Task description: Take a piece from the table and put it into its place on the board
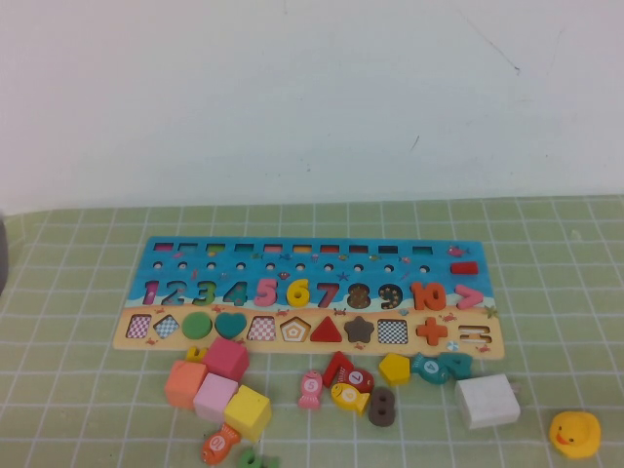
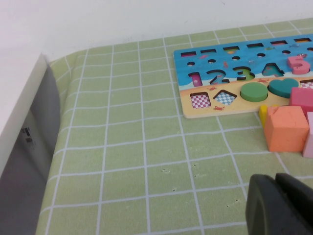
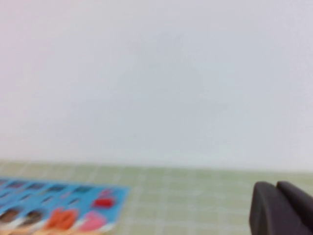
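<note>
I see the yellow 6 [image 1: 298, 292] seated in its slot in the board's [image 1: 166, 255] number row, between the pink 5 [image 1: 266, 292] and the red 7 [image 1: 328, 292]. The board lies flat on the green-checked counter [image 1: 88, 292]. Just in front of the board sits a scatter of loose parts: an orange block [image 1: 184, 384], a magenta block [image 1: 227, 359], a pale pink block [image 1: 214, 397] and a yellow block [image 1: 248, 412], with a yellow pentagon [image 1: 394, 368] and a white block [image 1: 487, 401] further along the board's front edge. A yellow duck [image 1: 573, 433] rests beyond the board's near right corner. My left pincer [image 2: 277, 182] hangs over bare counter near the board's left end, its tips pressed together. My right pincer [image 3: 276, 188], also closed, sits off the board's right end.
</note>
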